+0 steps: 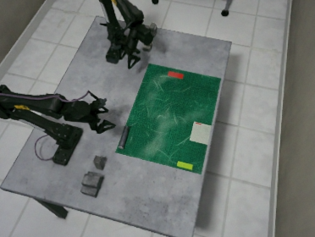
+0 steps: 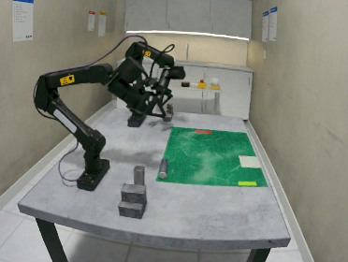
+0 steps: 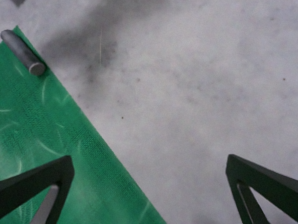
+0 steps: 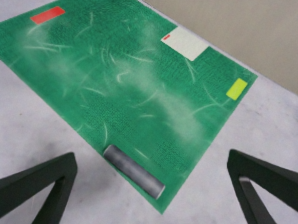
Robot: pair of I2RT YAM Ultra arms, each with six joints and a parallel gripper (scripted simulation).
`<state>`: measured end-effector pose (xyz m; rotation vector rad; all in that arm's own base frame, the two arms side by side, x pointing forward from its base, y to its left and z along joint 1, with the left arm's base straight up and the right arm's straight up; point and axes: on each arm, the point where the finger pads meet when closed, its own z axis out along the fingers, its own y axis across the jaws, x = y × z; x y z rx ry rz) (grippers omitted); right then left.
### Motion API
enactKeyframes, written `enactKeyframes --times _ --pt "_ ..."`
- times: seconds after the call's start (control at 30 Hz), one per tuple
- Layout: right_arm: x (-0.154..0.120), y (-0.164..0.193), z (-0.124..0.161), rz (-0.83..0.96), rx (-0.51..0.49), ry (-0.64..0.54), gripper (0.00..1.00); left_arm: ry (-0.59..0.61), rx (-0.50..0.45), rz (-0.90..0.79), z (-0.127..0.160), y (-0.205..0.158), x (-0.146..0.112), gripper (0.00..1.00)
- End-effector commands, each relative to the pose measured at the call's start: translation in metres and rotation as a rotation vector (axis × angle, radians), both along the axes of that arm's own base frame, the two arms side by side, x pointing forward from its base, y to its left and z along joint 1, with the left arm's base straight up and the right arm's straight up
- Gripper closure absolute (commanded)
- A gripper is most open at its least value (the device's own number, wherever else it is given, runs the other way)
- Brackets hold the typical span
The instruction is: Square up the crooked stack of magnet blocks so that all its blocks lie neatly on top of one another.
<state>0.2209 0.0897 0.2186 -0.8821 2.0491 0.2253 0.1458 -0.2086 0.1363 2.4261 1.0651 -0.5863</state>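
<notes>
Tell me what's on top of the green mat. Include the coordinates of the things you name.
On the green mat [image 1: 169, 106] [image 2: 201, 152] [image 3: 30, 130] [image 4: 95, 65]: a dark cylinder [image 1: 124, 137] [image 2: 163, 168] [image 3: 22, 52] [image 4: 134, 171], red and yellow-green patches, a whitish rectangle. Whatever their undersides cover stays hidden.
</notes>
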Motion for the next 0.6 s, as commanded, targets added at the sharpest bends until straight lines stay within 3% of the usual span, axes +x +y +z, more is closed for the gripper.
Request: enactKeyframes --times 0.0,0.57 --pt "0.0016 0.0003 0.0039 0.000 0.002 -0.011 0.00 -0.013 -0.011 0.000 0.0040 -0.0014 0.0017 0.00" --pt "-0.0002 0.0010 0.0060 0.003 0.006 -0.012 0.00 -0.008 -0.023 0.000 0.0078 -0.0026 0.0000 0.00"
